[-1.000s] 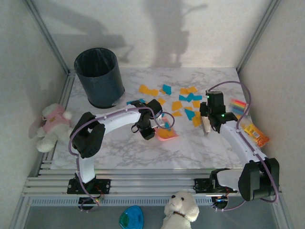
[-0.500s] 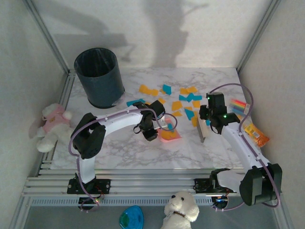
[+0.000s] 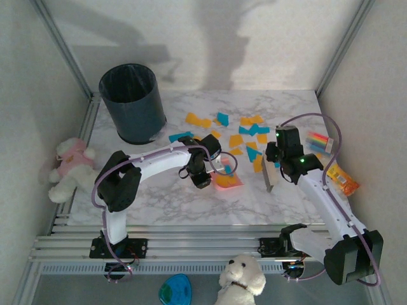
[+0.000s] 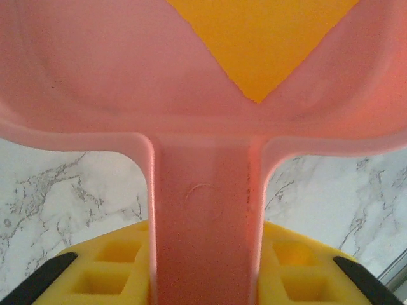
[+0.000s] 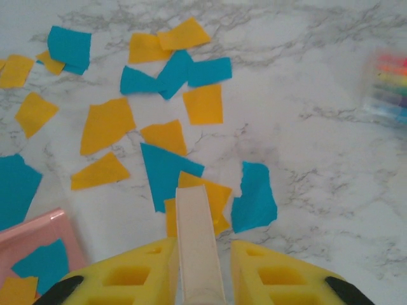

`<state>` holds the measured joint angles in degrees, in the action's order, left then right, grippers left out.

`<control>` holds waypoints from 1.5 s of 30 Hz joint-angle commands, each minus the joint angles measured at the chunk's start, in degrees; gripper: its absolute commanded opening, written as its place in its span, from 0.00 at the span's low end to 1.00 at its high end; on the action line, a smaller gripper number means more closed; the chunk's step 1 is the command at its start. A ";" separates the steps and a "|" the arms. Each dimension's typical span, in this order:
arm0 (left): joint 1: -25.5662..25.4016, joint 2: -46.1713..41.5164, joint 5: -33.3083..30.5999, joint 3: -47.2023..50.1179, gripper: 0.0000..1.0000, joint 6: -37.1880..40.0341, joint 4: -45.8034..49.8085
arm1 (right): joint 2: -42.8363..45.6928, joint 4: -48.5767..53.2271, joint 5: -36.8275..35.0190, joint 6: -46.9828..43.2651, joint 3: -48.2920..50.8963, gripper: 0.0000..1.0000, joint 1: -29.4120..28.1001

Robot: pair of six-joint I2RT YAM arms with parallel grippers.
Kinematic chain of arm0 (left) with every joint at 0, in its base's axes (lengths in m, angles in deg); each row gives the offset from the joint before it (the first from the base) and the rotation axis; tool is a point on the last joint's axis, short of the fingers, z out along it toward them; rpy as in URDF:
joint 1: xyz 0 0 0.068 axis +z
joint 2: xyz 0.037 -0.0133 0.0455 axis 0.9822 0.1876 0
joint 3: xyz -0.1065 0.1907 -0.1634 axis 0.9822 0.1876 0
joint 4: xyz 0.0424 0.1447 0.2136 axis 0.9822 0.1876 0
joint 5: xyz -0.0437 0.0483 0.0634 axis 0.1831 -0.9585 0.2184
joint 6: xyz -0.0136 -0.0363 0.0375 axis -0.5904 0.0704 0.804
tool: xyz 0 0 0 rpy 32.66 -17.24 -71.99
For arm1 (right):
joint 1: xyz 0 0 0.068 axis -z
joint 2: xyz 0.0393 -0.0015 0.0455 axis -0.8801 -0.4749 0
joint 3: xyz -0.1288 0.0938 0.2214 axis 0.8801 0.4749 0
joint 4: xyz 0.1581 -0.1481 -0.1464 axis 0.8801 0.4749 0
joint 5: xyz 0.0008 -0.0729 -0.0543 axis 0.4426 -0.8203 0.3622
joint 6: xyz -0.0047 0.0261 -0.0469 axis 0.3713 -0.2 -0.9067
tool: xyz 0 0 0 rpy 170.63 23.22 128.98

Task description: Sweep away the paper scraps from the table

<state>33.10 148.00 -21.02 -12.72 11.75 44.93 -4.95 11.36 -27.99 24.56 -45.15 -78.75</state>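
Orange and teal paper scraps (image 3: 236, 140) lie spread over the back middle of the marble table (image 3: 172, 203). My left gripper (image 3: 202, 175) is shut on the handle (image 4: 202, 216) of a pink dustpan (image 3: 227, 180) resting on the table, with an orange scrap (image 4: 261, 38) inside it. My right gripper (image 3: 278, 160) is shut on a cream brush (image 3: 269, 178); its handle (image 5: 198, 241) runs out between the yellow pads (image 5: 280, 276). The brush end sits over an orange scrap (image 5: 216, 194), with a teal scrap (image 5: 162, 168) to its left and another (image 5: 254, 200) to its right. The dustpan corner (image 5: 38, 244) lies left of the brush.
A dark bin (image 3: 132, 101) stands at the back left. A striped packet (image 3: 318, 140) and an orange packet (image 3: 341, 180) lie near the right edge. A plush toy (image 3: 68, 168) sits off the left side, another (image 3: 241, 279) beyond the metal rail (image 3: 191, 244).
My right gripper has carried the brush a little nearer, nudging an orange scrap toward the dustpan. The left gripper and dustpan shifted slightly right, then stayed put.
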 commanded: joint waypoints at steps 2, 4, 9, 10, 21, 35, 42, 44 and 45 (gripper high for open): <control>-0.50 -0.87 -0.17 -1.96 0.00 0.44 0.10 | -1.01 -2.04 -4.16 -3.37 -4.56 0.00 1.37; -0.52 -0.80 -0.14 -2.21 0.00 0.47 0.13 | -1.88 -3.38 -5.03 -4.43 -4.82 0.00 2.26; -0.55 -0.03 0.12 -3.07 0.00 0.47 0.38 | -4.01 -7.50 -7.26 -7.75 -4.53 0.00 5.41; -0.52 0.09 0.21 -3.23 0.00 0.50 0.53 | -4.32 -8.62 -7.76 -8.35 -4.11 0.00 5.90; -0.84 1.41 0.87 -4.59 0.00 0.64 0.73 | -8.05 -20.94 -10.82 -12.31 1.79 0.00 9.82; -2.01 2.63 -1.20 -4.42 0.00 0.26 -0.07 | -9.67 -18.54 -2.39 -13.80 3.89 0.00 9.78; -2.69 2.92 -2.07 -3.95 0.00 0.29 -0.69 | -8.39 -16.40 0.51 -14.92 4.83 0.00 7.77; -2.77 3.01 -2.40 -4.07 0.00 0.38 -0.69 | -8.01 -15.81 1.50 -14.96 5.10 0.00 6.90; -2.86 3.07 -2.63 -4.07 0.00 0.38 -0.69 | -7.86 -15.57 1.82 -14.96 5.29 0.00 6.51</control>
<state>30.83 150.61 -22.18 -15.82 11.72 44.14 -14.19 -6.06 -28.54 10.42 -41.19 -71.02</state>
